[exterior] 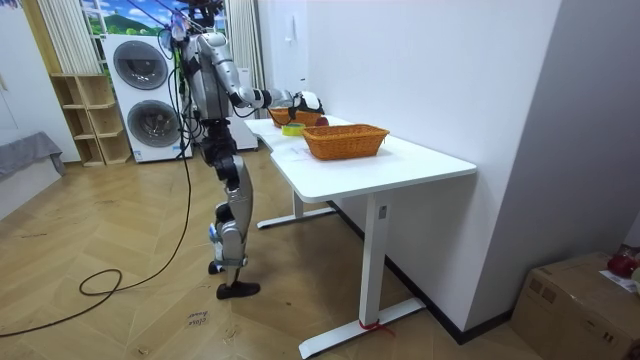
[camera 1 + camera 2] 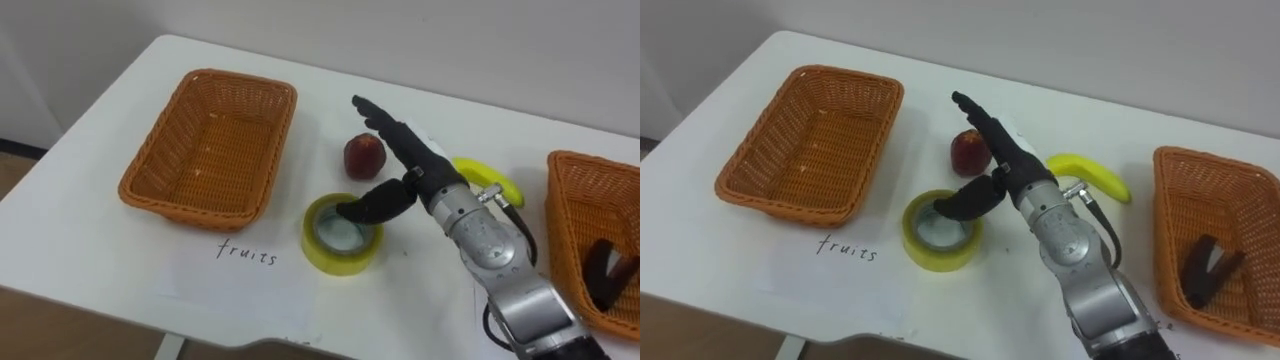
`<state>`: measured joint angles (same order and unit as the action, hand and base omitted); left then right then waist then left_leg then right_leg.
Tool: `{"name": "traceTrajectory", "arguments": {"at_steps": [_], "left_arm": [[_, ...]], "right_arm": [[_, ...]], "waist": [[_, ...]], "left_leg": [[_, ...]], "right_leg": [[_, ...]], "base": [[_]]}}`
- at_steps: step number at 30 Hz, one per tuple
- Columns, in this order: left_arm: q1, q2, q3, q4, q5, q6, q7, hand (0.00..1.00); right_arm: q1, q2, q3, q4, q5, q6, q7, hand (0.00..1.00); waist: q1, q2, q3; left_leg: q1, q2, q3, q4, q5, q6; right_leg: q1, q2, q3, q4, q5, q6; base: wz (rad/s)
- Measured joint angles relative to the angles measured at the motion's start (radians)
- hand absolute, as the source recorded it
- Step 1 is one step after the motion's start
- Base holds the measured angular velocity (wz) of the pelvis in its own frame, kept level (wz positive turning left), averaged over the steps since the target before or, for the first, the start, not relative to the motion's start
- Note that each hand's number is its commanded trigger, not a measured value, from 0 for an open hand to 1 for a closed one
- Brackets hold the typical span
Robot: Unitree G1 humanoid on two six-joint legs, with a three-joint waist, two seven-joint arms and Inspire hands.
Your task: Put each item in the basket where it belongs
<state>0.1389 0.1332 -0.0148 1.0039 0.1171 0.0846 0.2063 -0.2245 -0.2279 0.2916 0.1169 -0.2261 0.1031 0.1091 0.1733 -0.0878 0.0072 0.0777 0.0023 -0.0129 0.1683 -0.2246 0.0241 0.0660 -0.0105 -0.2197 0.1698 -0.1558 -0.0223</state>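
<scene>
My right hand (image 2: 415, 168) reaches in from the lower right and hovers open over the table's middle. Its straight fingers (image 2: 985, 122) point past a red apple (image 2: 364, 155), and its thumb hangs over the hole of a yellow tape roll (image 2: 340, 240). A yellow banana (image 2: 492, 178) lies just right of the hand, partly behind the wrist. On the left stands an empty wicker basket (image 2: 210, 145) with a paper label (image 2: 245, 255) reading "fruits" in front of it. A second wicker basket (image 2: 590, 235) at the right edge holds a dark office item (image 2: 605, 272).
The white table (image 2: 90, 230) ends close in front of the label and tape roll. In the room view the robot stands at the table's long side (image 1: 330, 175), with washing machines (image 1: 140, 80) behind it and wooden floor around.
</scene>
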Motion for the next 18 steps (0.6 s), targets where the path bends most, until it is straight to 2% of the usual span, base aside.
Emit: {"name": "traceTrajectory", "arguments": {"at_steps": [8, 18], "left_arm": [[0.001, 0.001, 0.003, -0.013, 0.003, 0.0, -0.021, 0.0], [0.001, 0.001, 0.003, -0.012, 0.003, 0.0, -0.027, 0.0]], "right_arm": [[0.011, 0.001, 0.0, -0.002, -0.097, 0.007, 0.018, 0.0], [0.012, 0.019, 0.0, -0.004, -0.106, 0.007, 0.024, 0.0]], "waist": [[0.001, 0.003, 0.0], [0.0, 0.01, -0.0002]], "left_leg": [[0.0, 0.0, 0.001, 0.002, 0.001, 0.001], [-0.007, 0.001, 0.004, 0.002, 0.002, 0.0]], "right_leg": [[-0.008, -0.003, 0.001, -0.002, 0.0, 0.0], [-0.013, -0.003, 0.009, -0.003, 0.0, 0.0]], "base": [[0.0], [0.0]]}}
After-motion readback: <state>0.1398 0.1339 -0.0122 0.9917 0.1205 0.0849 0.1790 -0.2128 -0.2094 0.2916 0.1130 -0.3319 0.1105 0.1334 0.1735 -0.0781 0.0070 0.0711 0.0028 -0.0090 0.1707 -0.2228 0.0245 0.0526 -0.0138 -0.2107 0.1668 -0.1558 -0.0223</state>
